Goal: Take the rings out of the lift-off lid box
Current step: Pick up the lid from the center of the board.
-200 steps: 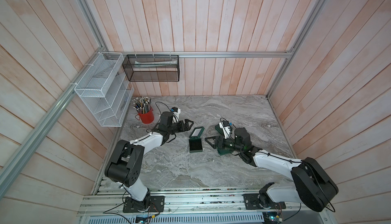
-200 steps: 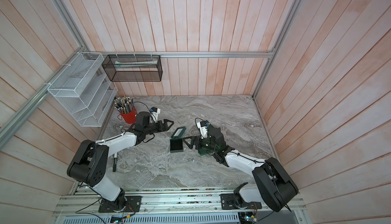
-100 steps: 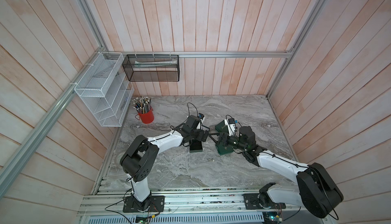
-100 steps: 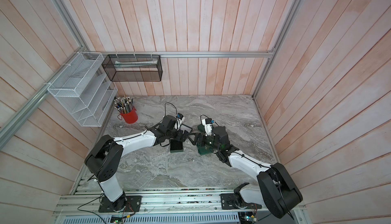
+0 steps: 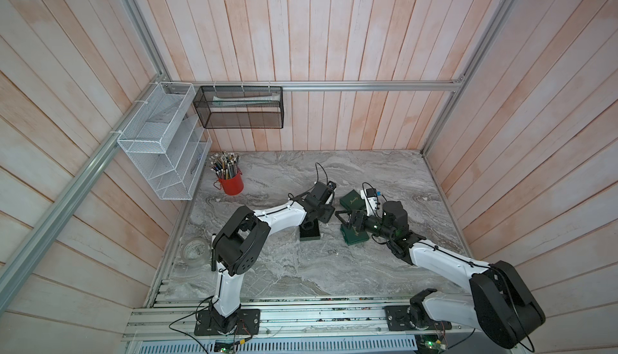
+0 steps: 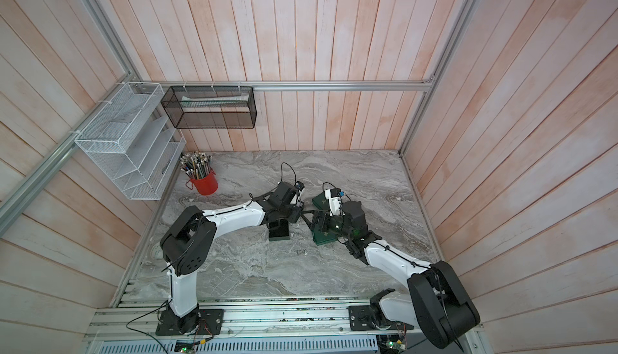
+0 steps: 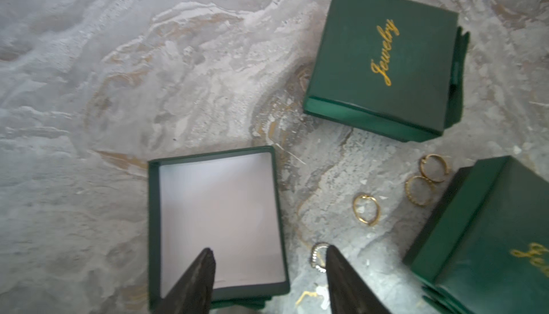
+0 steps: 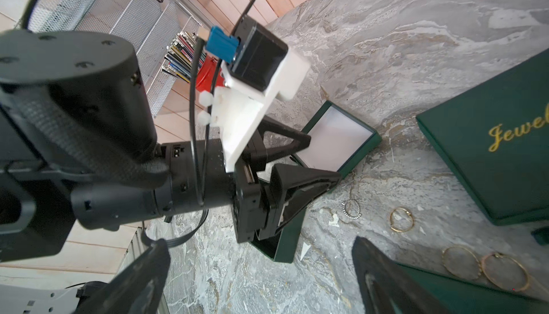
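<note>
On the counter (image 5: 301, 278), just beside the open box (image 7: 217, 220), four rings (image 8: 401, 219) lie loose: a silvery ring (image 7: 319, 256) close to its lid, and three gold rings (image 7: 367, 210) farther off, toward a closed green box (image 7: 490, 238). The open box's lid shows only bare white lining, which does not tell whether the emptying is done. The left gripper is still closing, low down, as if for another grasp. The left fingers (image 7: 341, 274) stand apart and straddle the lid's wall, one over the lining, the other outside and almost touching the silvery ring. They clamp nothing visible. The right fingers (image 8: 383, 280) are spread wide and empty, near the gold rings.
</note>
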